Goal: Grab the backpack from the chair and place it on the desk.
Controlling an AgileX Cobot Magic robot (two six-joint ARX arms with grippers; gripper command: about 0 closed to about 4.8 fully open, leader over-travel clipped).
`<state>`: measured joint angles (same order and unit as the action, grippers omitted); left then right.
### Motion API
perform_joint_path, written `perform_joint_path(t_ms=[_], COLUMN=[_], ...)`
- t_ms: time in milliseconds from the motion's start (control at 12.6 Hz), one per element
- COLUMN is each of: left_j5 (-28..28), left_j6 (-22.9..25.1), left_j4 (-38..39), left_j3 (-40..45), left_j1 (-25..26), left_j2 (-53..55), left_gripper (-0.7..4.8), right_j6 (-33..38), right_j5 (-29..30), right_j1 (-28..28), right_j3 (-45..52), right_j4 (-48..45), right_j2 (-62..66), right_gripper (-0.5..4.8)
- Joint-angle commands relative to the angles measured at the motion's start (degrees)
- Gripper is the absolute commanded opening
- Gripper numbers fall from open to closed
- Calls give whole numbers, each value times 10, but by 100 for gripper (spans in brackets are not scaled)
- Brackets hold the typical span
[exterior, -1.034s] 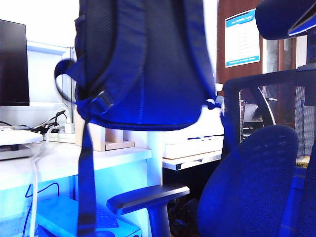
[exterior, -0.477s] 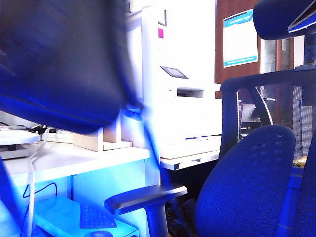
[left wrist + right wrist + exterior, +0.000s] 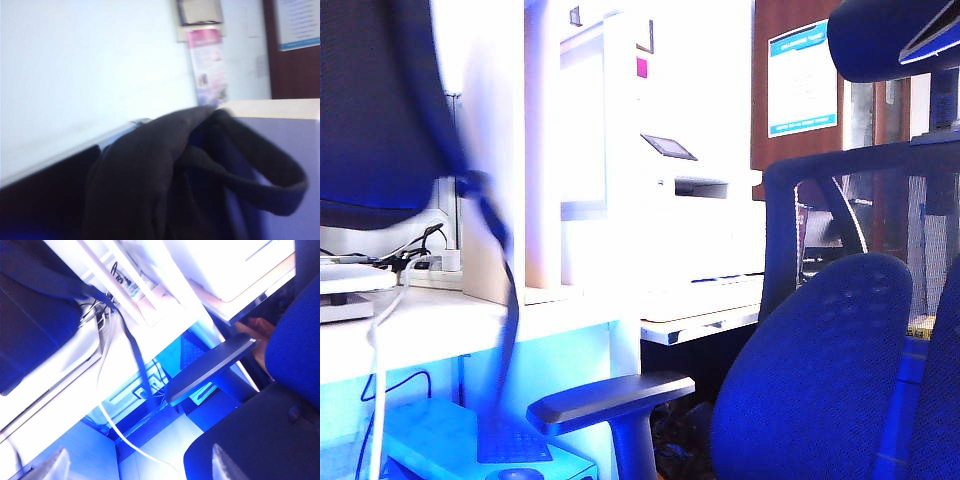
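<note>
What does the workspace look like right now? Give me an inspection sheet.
Surface: white desk, front part bare.
Job's things: backpack hangs above the desk's left end, one strap dangling past the edge; chair has no bag on it.
Clutter: wooden divider, printer on the next table.
Grippers: left gripper out of sight behind the backpack fabric, shut; right gripper open, holding nothing, over the chair seat.
Cables: white cable hangs off the desk.
Surroundings: poster on the brown wall.

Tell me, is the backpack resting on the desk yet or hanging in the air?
Hanging. The backpack hangs above the desk, a strap dangling past its edge. The left gripper isn't visible; the right gripper is open, away from it.
</note>
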<state>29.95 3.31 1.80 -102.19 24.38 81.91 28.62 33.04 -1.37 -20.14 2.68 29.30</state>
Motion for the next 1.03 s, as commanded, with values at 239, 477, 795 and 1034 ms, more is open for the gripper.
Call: perform_joint_path(t_ms=[239,477,795,1034], left_j5=[-37,-127,-132,-156], left_j6=[3,-5,-9,-14], left_j4=[-132,-86,-82,-83], left_j3=[-98,-97,-97,-97], left_j1=[61,84,113,115], left_j2=[112,141,153,153], left_gripper=[-5,-4,204,441], right_j6=[-3,-3,13,75], right_j5=[2,31,163,216], right_j1=[-12,-12,-12,-12], right_j3=[-2,-3,-3,-3], right_j4=[19,11,-14,-118], right_j2=[-8,-8,-6,-7], right_gripper=[368,368,368,368])
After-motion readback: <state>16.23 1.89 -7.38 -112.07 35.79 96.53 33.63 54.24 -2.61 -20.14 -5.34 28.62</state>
